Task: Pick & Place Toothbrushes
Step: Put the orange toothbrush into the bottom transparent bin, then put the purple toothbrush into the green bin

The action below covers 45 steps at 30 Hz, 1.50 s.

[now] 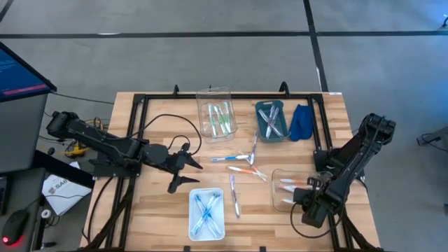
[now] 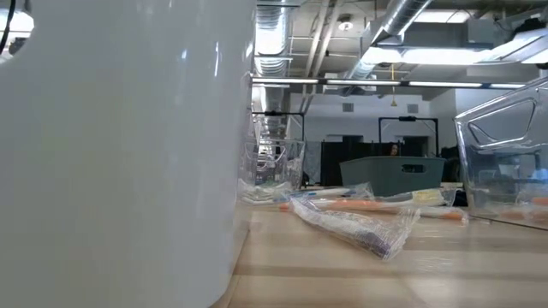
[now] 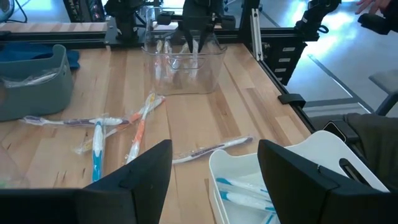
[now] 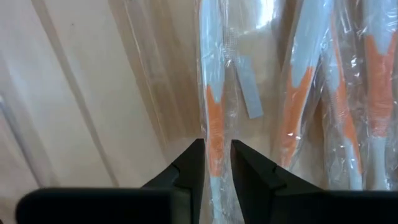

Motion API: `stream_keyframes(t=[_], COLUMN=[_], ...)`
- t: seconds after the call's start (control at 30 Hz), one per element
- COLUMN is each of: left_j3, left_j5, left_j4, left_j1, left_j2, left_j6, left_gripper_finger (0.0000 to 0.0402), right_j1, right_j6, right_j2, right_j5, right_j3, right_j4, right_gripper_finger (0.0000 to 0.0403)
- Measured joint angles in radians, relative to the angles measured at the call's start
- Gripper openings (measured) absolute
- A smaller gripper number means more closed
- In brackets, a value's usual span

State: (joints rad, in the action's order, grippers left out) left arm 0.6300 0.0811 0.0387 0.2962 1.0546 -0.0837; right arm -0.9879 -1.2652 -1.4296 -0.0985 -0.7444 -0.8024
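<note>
Several wrapped toothbrushes (image 1: 241, 166) lie loose on the middle of the table. My right gripper (image 1: 306, 201) points down into a clear bin (image 1: 288, 187) at the right. Its fingers (image 4: 217, 158) are a little apart, on either side of an orange-and-white toothbrush (image 4: 214, 106) that lies on the bin's floor beside other orange ones (image 4: 298, 99). My left gripper (image 1: 186, 173) hangs partly open above the table at the left, holding nothing, just beyond a white tray (image 1: 207, 213) of blue toothbrushes. My right gripper comes from above, pointing down, its fingers across the orange part of the toothbrush's handle (image 4: 214, 134). The wrapped toothbrush lies flat on the bin's floor. I cannot tell whether the fingers touch it.
A clear bin with green toothbrushes (image 1: 215, 115), a teal bin (image 1: 271, 120) and a folded blue cloth (image 1: 302, 121) stand along the far side. A black frame (image 1: 140, 126) borders the table. Bare wood lies between the loose toothbrushes and the right bin.
</note>
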Motion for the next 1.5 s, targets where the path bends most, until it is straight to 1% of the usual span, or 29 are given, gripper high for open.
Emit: stream_keyframes(t=[0.2,0.6,0.93,1.1,1.23,1.5], left_j3=[0.0,0.0,0.0,0.0,-0.001,-0.019], left_j5=[0.0,0.0,0.0,0.0,0.0,0.0], left_j4=[0.003,0.008,0.006,0.006,0.008,0.021], left_j1=[0.0,0.0,0.0,0.0,0.0,0.0], left_j2=[0.0,0.0,0.0,0.0,0.0,0.0], left_j6=[0.0,0.0,0.0,0.0,0.0,-0.003], left_gripper_finger=[0.0232,0.0232,0.0232,0.0232,0.0232,0.0232], right_j1=[0.03,0.173,0.284,0.337,0.381,0.507], right_j6=[0.063,0.287,0.477,0.568,0.666,0.751], right_j2=[0.005,0.005,0.005,0.005,0.005,0.005], right_j5=[-0.001,-0.007,-0.039,-0.042,-0.042,-0.042], right_j3=[-0.023,-0.243,-0.383,-0.435,-0.447,-0.447], right_j4=[-0.029,-0.229,-0.236,-0.168,-0.043,0.194], right_gripper_finger=[0.0081,0.0082,0.0082,0.0082,0.0082,0.0082])
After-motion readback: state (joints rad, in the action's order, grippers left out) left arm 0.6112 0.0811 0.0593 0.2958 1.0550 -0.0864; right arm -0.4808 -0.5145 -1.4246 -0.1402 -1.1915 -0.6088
